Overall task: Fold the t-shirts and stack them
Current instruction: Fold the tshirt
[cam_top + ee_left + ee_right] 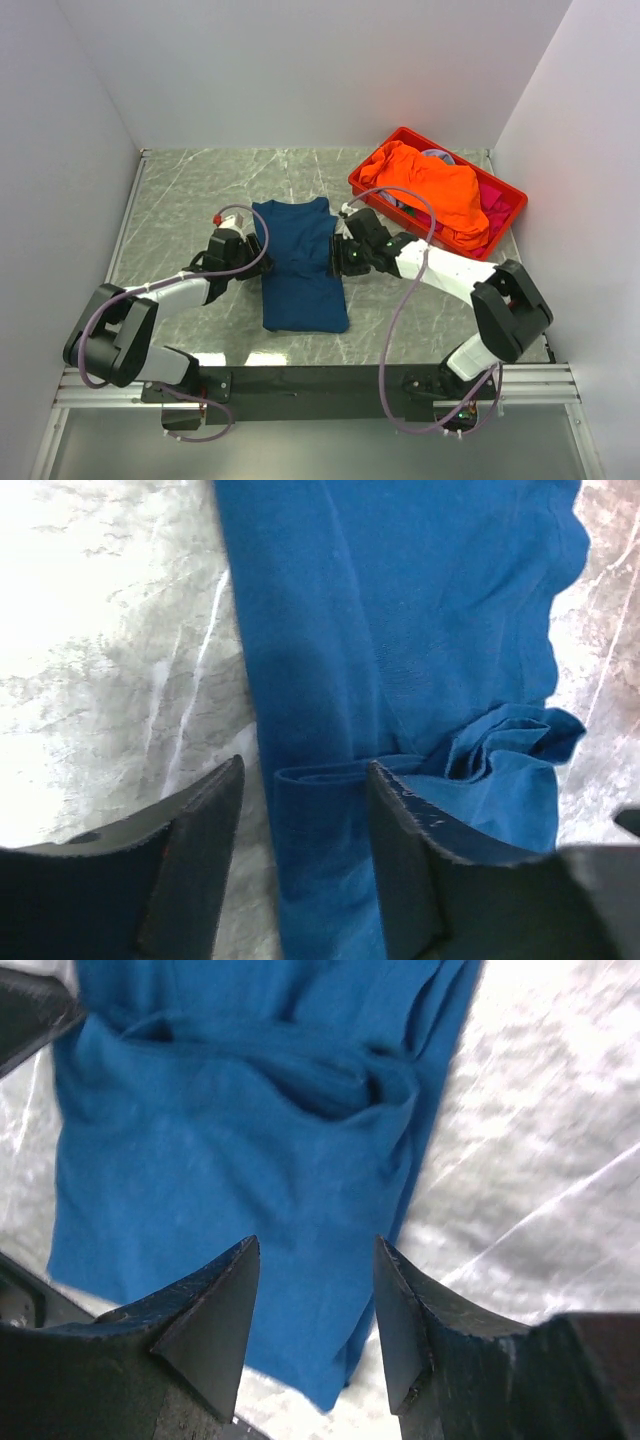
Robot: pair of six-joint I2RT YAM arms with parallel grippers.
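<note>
**Two robot arms poised over a narrow-folded navy t-shirt, crate of shirts behind**

Seen from above, two arm bases sit on a dark rail [320, 380] at the near edge. Loose cables [400, 330] loop beside each arm.

Both arms reach inward across a grey marbled surface [180, 200]. Between them lies the navy t-shirt [300, 265], folded into a long narrow strip with its neckline at the far end. Only plain blue cloth faces up.

The left gripper [247, 240] is at the shirt's left edge. Its wrist camera shows the left gripper [305, 770] released, fingers spread, with a small rolled fold of the shirt [400, 630] below the gap. Whether the fingers touch the cloth cannot be told.

The right gripper [342, 250] is at the opposite edge. Its own camera shows the right gripper [317, 1245] also released, above the shirt [230, 1160] where the cloth bunches into wrinkles. Both wrist views are blurred and cut off the rest of the garment.

Further back on the right stands a red crate [368, 188], set at an angle. An orange t-shirt [440, 190] is heaped in it, hiding most of the contents. A magenta-pink t-shirt [494, 205] shows at the crate's right end, and a pale item near the far rim is too covered to identify.

White walls [320, 70] enclose three sides.
</note>
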